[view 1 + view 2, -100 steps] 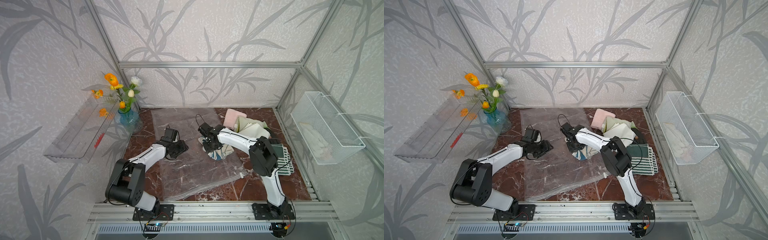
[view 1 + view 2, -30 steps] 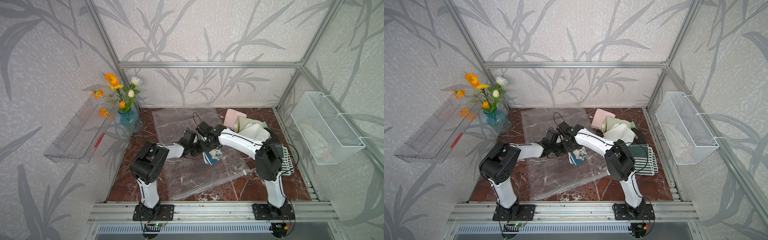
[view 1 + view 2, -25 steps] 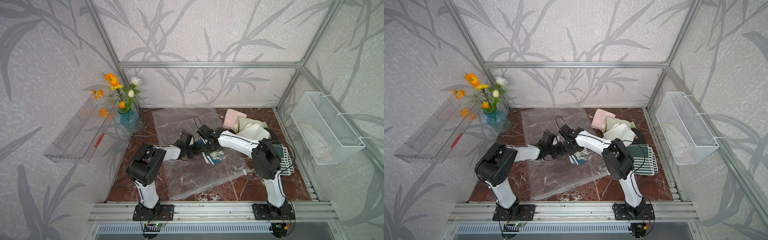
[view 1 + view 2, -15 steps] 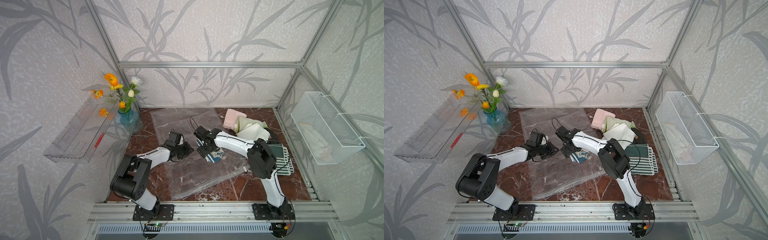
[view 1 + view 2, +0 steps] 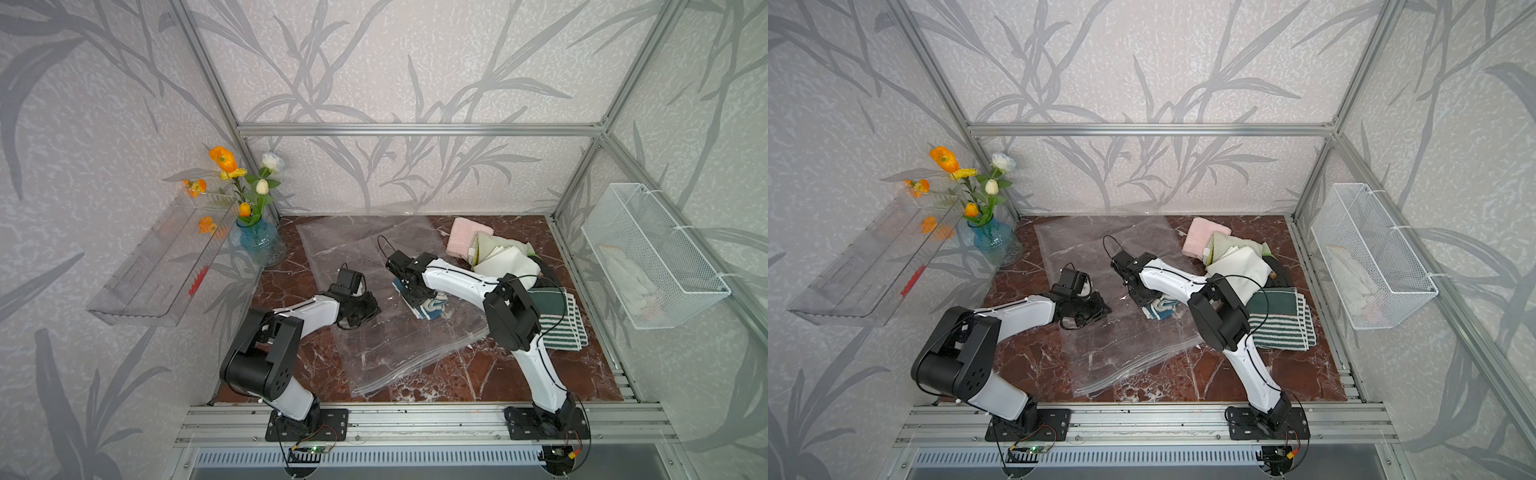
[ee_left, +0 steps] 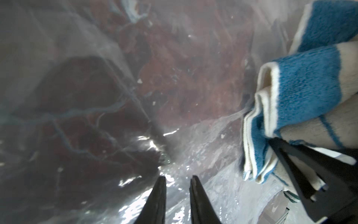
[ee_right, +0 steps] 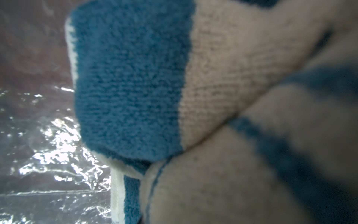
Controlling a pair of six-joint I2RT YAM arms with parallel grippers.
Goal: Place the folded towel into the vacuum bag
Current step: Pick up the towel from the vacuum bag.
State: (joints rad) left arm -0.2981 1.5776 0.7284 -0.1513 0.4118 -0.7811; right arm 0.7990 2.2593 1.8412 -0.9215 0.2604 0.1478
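I see the folded blue-and-cream terry towel (image 6: pixel 302 81) as broad teal-blue bands on cream, with thin blue lines and a white edge. The crinkly plastic vacuum bag (image 5: pixel 386 332) is clear with white glints, and the dark red-brown marble tabletop (image 5: pixel 469 378) shows white veins. I also make out a dark-green towel with white stripes (image 5: pixel 561 324), a plain pink folded cloth (image 5: pixel 463 235), a pale green-and-cream cloth (image 5: pixel 498 259), a blue glass vase (image 5: pixel 258 245) of orange, yellow and white flowers (image 5: pixel 224 160), a white wire basket (image 5: pixel 656 257), and pale grey walls (image 5: pixel 374 62) patterned with darker grey leaves.
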